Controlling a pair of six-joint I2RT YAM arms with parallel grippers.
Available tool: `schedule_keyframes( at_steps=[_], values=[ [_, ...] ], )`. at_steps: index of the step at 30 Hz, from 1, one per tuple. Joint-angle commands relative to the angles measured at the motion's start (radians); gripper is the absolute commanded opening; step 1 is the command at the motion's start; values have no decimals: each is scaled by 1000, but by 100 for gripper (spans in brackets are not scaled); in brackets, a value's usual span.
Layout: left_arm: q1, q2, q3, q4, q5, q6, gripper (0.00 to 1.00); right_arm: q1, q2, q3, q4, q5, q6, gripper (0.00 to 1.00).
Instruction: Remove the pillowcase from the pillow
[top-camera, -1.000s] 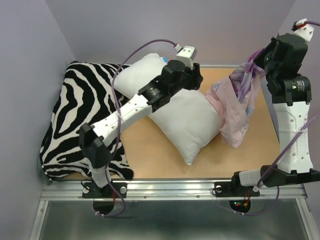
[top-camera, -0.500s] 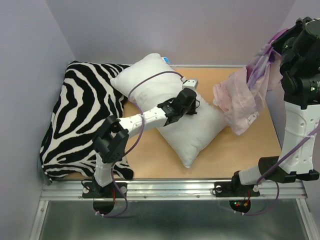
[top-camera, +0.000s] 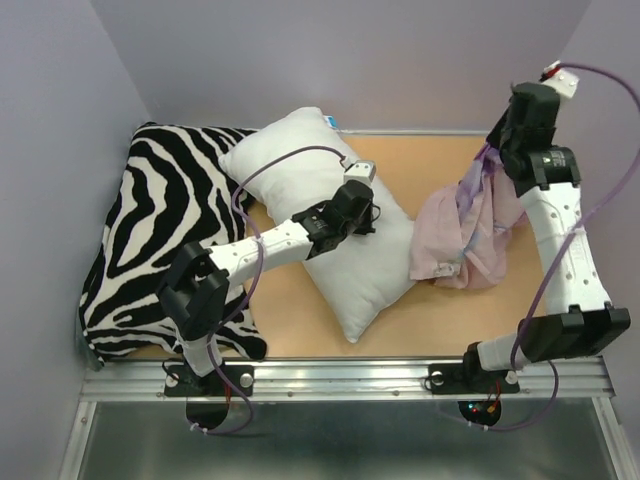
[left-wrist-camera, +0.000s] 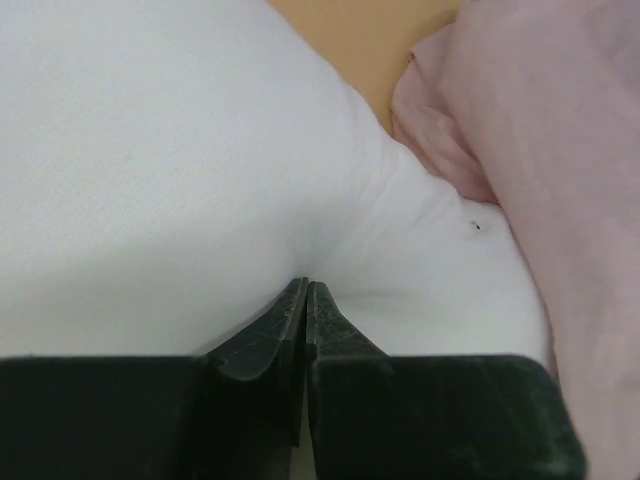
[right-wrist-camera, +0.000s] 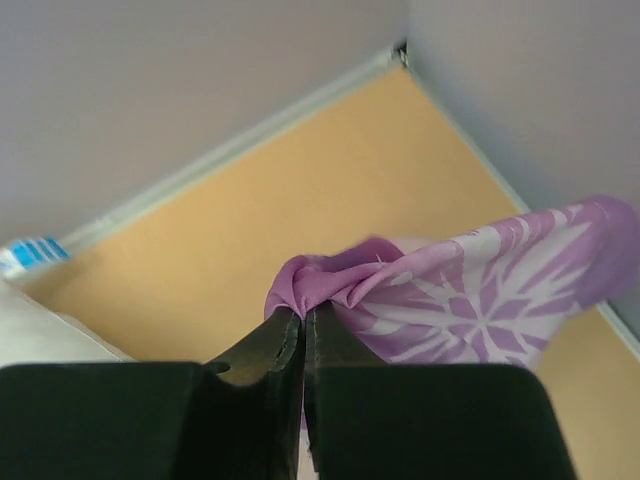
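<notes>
Right hand (right-wrist-camera: 303, 312): clamped on a purple fold of the pillowcase (right-wrist-camera: 450, 290). Left hand (left-wrist-camera: 306, 290): closed tip to tip against the pillow (left-wrist-camera: 150, 150).

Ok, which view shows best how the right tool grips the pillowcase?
Right wrist: the right tool is pinched shut on a purple fold of the pillowcase. Top external shows the whole draped heap, but the grip itself is hidden. Left wrist shows only pale pink fabric beside the pillow.

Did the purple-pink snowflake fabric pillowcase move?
Yes. The purple-pink snowflake fabric pillowcase dropped lower, away from the right wall, bunching on the tan wooden table.
</notes>
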Motion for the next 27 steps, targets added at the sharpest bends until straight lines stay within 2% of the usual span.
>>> schedule_keyframes(
  at_steps=[1,3,4,7,10,11,14,15,17,18,21,27],
  values=[
    [31,-79,-47,-109,-18,48,19,3,-15,-234,108,-73,45,6],
    [31,-100,-41,-91,-14,55,23,2,-33,-339,142,-124,77,13],
    [31,-120,-41,-82,-3,60,29,3,-38,-435,157,-195,107,16],
    [31,-139,-9,-71,5,87,35,3,-33,-651,233,-279,139,33],
    [31,-160,18,-75,11,104,37,3,-4,-768,280,-275,142,49],
    [31,-177,24,-72,23,104,38,3,-1,-817,293,-253,141,59],
    [31,-224,18,-62,28,109,42,3,-55,-833,298,-190,138,73],
    [31,-237,14,-57,26,107,44,3,-73,-816,298,-192,134,82],
    [31,-266,-1,-31,32,109,46,2,-116,-752,268,-234,131,90],
    [31,-292,-6,-28,31,107,46,3,-124,-715,231,-248,128,100],
    [31,-356,-23,-17,31,112,46,3,-141,-561,165,-285,108,100],
    [31,-525,-110,-16,-70,107,47,3,-217,-519,129,-454,127,100]
  ],
)
